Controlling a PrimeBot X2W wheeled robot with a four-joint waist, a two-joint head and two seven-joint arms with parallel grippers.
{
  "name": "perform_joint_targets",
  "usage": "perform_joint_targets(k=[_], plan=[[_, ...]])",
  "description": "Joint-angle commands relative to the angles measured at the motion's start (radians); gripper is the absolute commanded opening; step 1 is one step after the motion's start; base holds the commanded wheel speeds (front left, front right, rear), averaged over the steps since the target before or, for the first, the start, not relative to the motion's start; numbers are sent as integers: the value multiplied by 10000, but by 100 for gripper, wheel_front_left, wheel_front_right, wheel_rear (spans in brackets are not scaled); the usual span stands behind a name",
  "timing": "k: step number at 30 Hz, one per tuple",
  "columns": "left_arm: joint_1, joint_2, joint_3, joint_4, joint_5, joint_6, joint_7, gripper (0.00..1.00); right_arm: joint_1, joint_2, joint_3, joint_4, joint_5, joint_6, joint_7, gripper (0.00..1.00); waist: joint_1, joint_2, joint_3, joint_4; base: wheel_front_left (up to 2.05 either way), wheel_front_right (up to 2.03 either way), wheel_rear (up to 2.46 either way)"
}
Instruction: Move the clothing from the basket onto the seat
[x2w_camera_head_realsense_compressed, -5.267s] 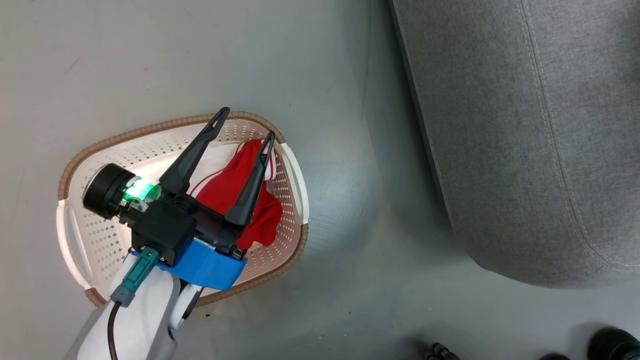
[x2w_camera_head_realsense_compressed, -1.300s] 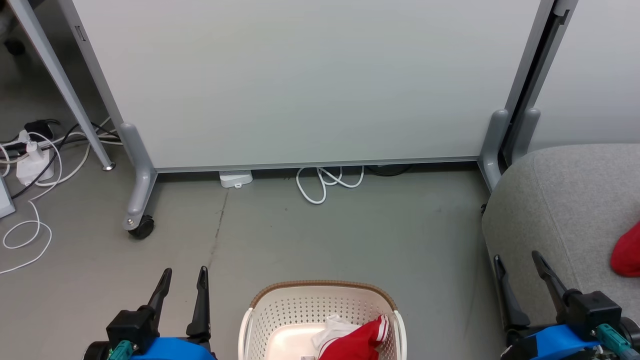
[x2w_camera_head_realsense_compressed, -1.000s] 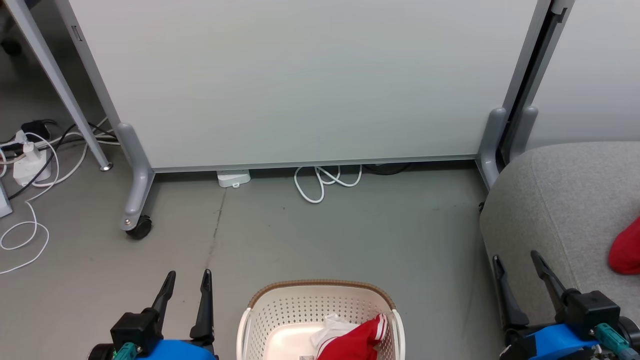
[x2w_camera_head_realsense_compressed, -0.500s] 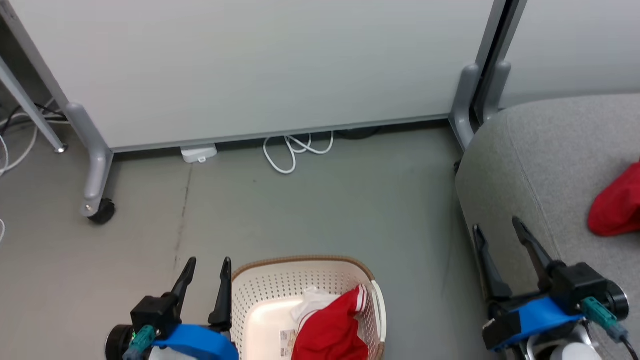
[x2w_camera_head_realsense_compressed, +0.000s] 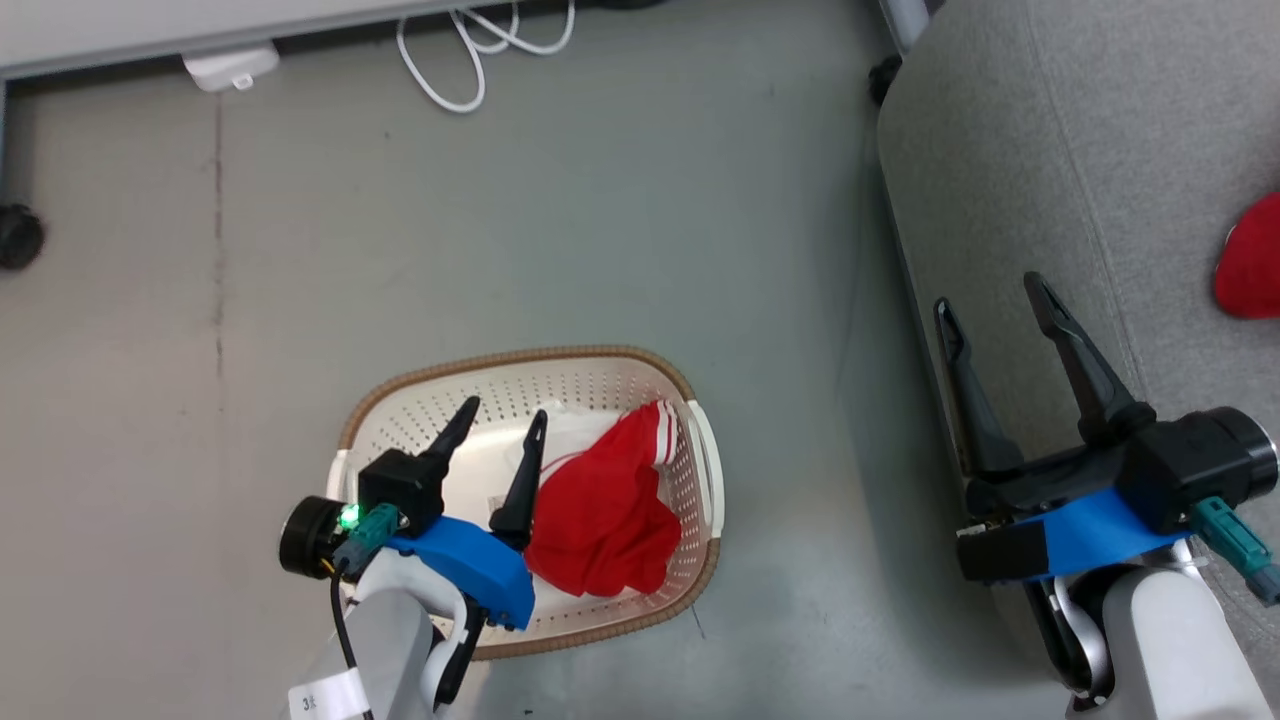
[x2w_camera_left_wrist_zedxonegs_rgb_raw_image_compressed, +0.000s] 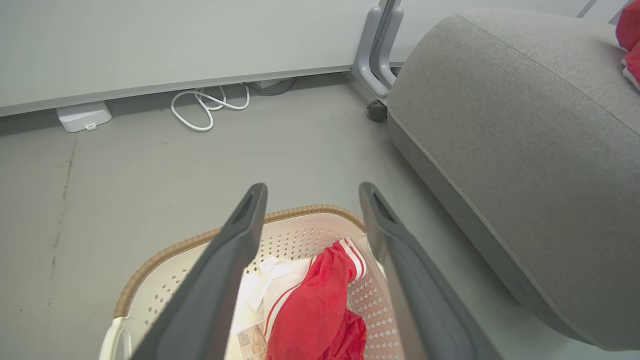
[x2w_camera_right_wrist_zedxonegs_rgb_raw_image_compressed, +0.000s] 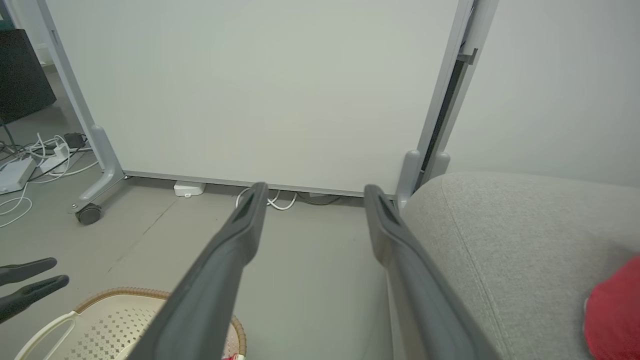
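Left gripper hangs wide open and empty over the cream-white perforated plastic basket with the brown rim, where one bright-red garment with white stripes sits. Right gripper is spread open too, holding nothing, by the big light-grey fabric seat, and another red garment lies further right on it.

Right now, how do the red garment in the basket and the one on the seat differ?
The basket garment lies in the basket; the seat garment rests on the seat. The basket garment shows white stripes at its hem; the seat garment is cut by the picture's edge. The open left tool hangs by the basket garment; the right tool stands apart from the seat garment. Both are red.
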Motion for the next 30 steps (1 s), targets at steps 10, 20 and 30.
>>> perform_joint_targets(k=[10, 20, 30], plan=[[-1853, 490, -1933, 1434, -435, -9, -32, 100, -939, 124, 74, -373, 64, 1, -364, 100, -2, 0, 2614, -680, 0, 0, 0], [-2827, 732, -3153, 2076, -690, -9, -32, 100, -1300, 278, -61, -594, 209, 1, -669, 100, -2, 0, 3980, -1150, 0, 0, 0], [-3606, 927, -3991, 2565, -802, -9, -32, 100, -1467, 338, -8, -483, 414, 1, -967, 100, -2, 0, 4769, -1565, 0, 0, 0]])
